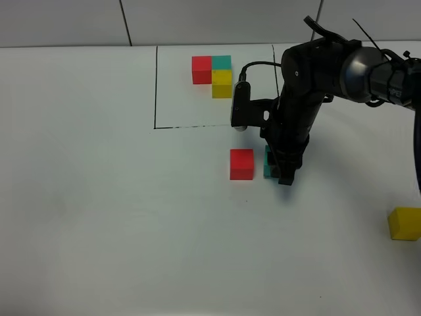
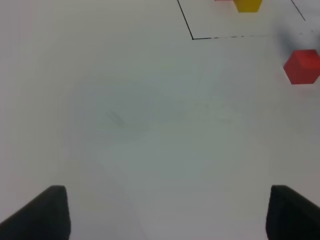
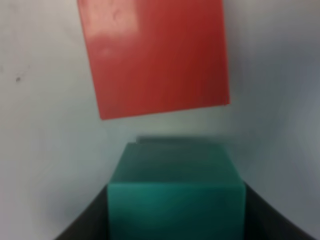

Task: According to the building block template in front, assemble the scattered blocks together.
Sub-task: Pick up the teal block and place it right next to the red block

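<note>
Framed template point(image 1: 222, 76) at back; red cube point(image 1: 241, 164) just beside teal cube point(image 1: 267, 164); yellow cube point(image 1: 404, 223) well apart.

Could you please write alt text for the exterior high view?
The right gripper grips a teal cube just right of a loose red cube on a white table. Behind them lies a black-framed red, teal and yellow template; a yellow cube sits far right.

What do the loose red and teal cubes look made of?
The red cube looks like painted wood or plastic, satin: soft glare patches on top. The teal cube is probably the same, duller: even colour, crisp edges.
</note>
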Robot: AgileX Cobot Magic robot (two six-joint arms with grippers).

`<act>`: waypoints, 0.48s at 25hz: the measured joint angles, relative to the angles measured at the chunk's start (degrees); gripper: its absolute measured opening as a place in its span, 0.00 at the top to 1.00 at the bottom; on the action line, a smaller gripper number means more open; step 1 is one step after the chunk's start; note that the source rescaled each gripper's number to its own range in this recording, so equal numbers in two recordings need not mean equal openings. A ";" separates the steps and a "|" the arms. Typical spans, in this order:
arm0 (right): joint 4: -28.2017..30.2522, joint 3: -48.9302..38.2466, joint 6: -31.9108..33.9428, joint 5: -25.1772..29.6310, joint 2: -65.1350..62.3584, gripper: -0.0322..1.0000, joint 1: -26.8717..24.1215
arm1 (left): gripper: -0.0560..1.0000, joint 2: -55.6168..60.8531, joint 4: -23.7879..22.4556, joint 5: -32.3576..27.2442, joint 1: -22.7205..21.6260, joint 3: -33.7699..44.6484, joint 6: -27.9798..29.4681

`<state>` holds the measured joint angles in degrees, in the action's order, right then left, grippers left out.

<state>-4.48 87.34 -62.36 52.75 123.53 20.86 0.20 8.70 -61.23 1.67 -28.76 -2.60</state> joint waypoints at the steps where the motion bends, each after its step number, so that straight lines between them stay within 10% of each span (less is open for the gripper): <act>1: -0.06 0.00 -0.05 -0.14 0.32 0.97 0.00 | 0.29 0.00 0.00 0.00 0.00 0.00 0.00; 12: -1.56 0.00 -3.15 -2.16 1.95 0.97 0.00 | 0.29 0.00 0.00 0.00 0.00 0.00 0.00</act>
<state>-6.04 87.34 -65.51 50.58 125.48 20.86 0.20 8.70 -61.23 1.67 -28.76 -2.60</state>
